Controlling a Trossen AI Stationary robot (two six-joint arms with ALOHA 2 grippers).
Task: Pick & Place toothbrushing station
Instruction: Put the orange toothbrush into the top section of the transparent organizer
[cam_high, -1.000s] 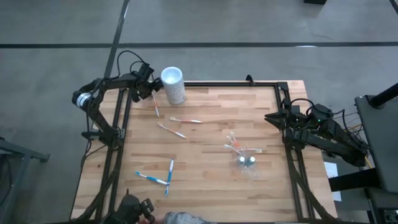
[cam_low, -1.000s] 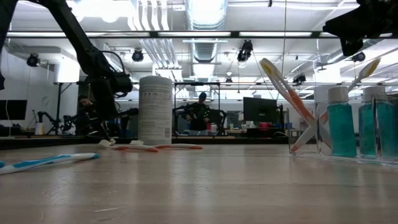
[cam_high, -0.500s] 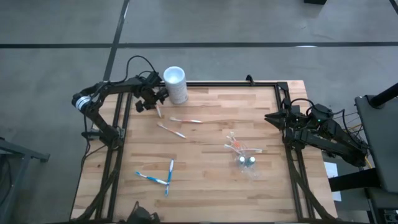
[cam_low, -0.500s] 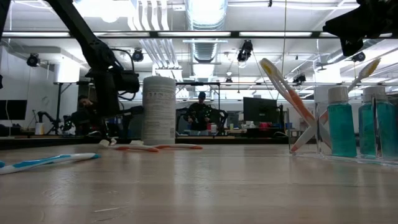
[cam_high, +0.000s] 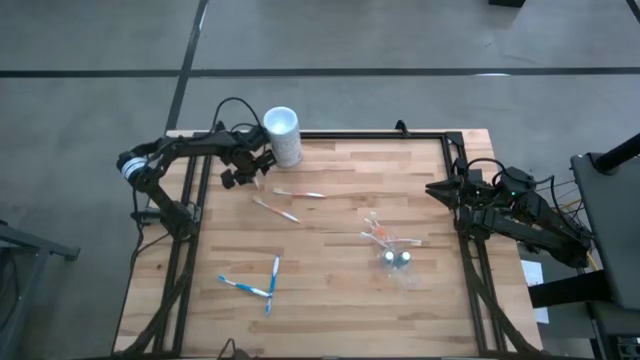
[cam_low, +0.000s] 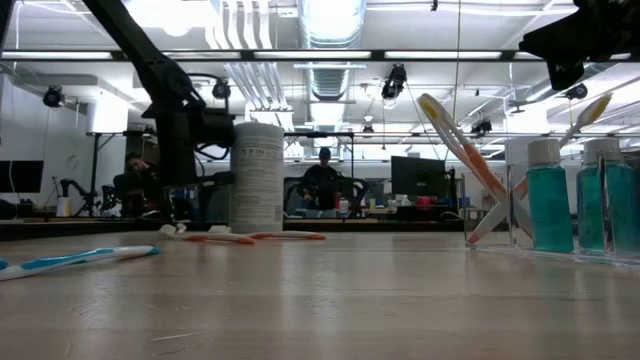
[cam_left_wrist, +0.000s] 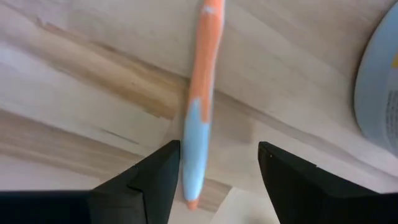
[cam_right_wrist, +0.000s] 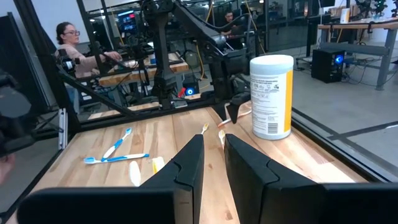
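Note:
A clear plastic cup (cam_high: 398, 258) stands right of the table's middle with an orange-and-white toothbrush (cam_high: 378, 233) leaning in it. Three orange-and-white toothbrushes lie flat at the far left: one (cam_left_wrist: 200, 118) under my left gripper, two more (cam_high: 298, 193) (cam_high: 275, 210) nearby. Two blue-and-white ones (cam_high: 258, 285) lie near the front. My left gripper (cam_left_wrist: 217, 180) (cam_high: 244, 174) points down, open, with a finger on either side of the first toothbrush's end and clear of it. My right gripper (cam_right_wrist: 213, 168) (cam_high: 435, 188) waits at the right edge, fingers a little apart and nothing between them.
A tall opaque white cup (cam_high: 283, 135) stands upright at the far edge, close beside my left gripper. Black frame rails (cam_high: 360, 134) run along the table's far and side edges. Bare wood lies open in the middle. People stand in the room behind the table.
My left gripper has swung from the far left corner beside the white cup toward the near edge and a little right, tipping further downward. It now hangs over the orange-and-white toothbrush. Its fingers have stayed open.

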